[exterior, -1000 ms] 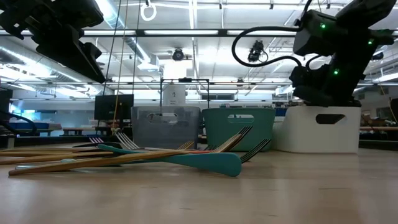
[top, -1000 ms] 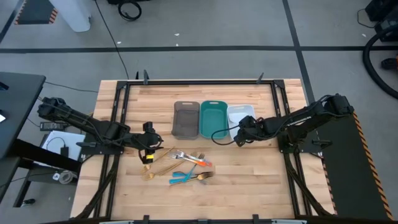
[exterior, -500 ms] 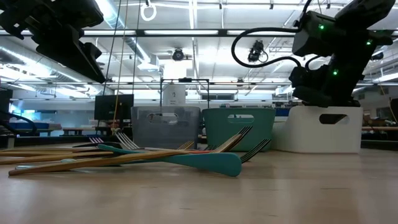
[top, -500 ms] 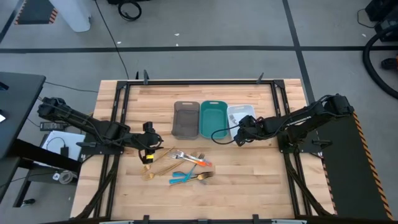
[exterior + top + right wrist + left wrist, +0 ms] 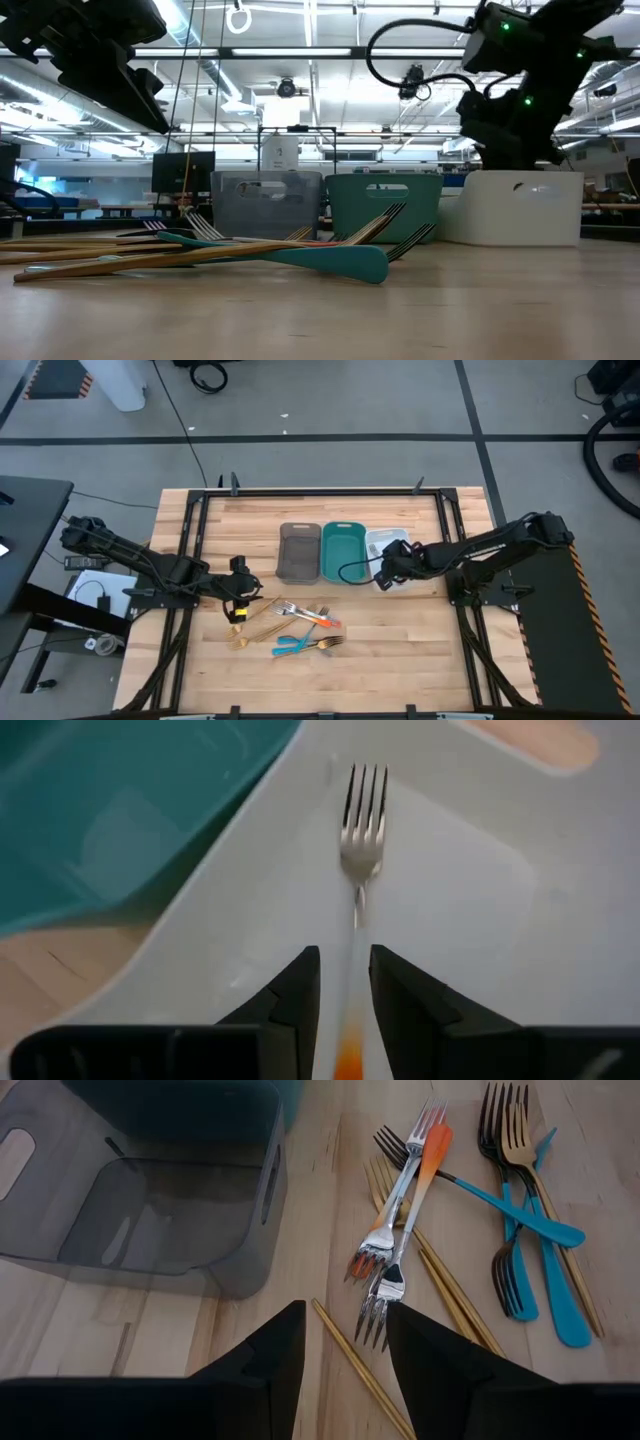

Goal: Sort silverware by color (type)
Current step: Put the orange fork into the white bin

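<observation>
Three trays stand side by side on the wooden worktop (image 5: 420, 630): a grey tray (image 5: 299, 551), a teal tray (image 5: 342, 552) and a white tray (image 5: 392, 540). An orange-handled fork (image 5: 358, 850) lies in the white tray, its handle running between the parted fingers of the right tool (image 5: 381, 572), which hangs over that tray; whether they touch it cannot be told. The grey tray looks empty. The remaining silverware (image 5: 290, 628) lies heaped near the trays, beside the left tool (image 5: 252, 600), its fingers apart.
</observation>
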Robot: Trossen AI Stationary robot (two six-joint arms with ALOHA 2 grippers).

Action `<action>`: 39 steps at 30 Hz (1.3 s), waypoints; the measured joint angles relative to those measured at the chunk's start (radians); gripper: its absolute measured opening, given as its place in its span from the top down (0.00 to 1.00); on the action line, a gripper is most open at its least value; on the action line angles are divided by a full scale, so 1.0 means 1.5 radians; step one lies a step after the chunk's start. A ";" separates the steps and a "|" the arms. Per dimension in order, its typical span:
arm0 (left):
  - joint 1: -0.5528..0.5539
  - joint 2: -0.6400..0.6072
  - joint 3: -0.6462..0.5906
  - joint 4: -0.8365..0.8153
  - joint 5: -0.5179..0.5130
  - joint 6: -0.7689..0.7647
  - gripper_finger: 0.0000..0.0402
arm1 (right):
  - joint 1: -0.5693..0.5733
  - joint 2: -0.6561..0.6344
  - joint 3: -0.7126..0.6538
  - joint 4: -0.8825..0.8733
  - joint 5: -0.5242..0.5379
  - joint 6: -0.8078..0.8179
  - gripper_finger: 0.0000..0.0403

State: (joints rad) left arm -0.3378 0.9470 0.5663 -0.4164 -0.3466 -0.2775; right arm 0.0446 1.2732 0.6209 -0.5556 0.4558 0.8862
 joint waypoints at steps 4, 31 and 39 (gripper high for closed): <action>0.000 0.000 0.000 0.000 0.000 0.000 0.63 | -0.008 -0.007 0.024 -0.019 0.003 -0.019 0.75; 0.000 0.000 0.000 0.000 0.000 0.000 0.63 | 0.025 -0.007 0.209 0.022 0.053 -0.205 0.75; 0.000 0.000 0.000 0.000 0.000 0.001 0.63 | 0.056 -0.007 0.242 0.047 0.084 -0.235 0.75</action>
State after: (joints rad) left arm -0.3375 0.9469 0.5663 -0.4164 -0.3466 -0.2768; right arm 0.1292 1.2625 0.9846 -0.4846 0.5823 0.5333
